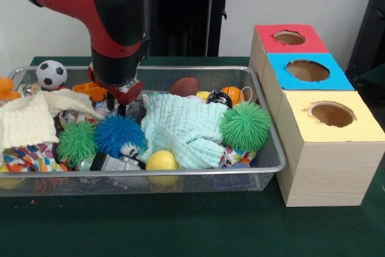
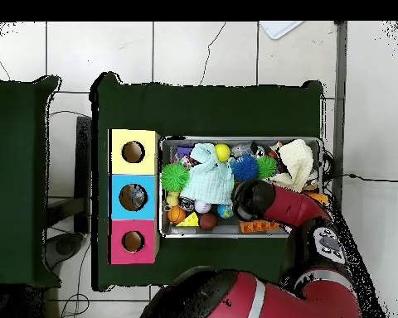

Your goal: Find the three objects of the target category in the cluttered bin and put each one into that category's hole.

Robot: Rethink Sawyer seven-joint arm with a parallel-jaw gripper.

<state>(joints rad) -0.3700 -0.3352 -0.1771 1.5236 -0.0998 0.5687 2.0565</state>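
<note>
A mint cloth [image 1: 180, 127] and spiky balls [image 1: 120, 135] are piled around the lowered end effector [image 1: 118, 110]; its opening cannot be told.

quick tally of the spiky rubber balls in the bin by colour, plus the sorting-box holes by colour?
Green spiky balls: 2, one near the boxes, one by the cream cloth
Blue spiky balls: 1
Red hole: 1
Blue hole: 1
Yellow hole: 1
Total: 3 spiky balls, 3 holes
</note>
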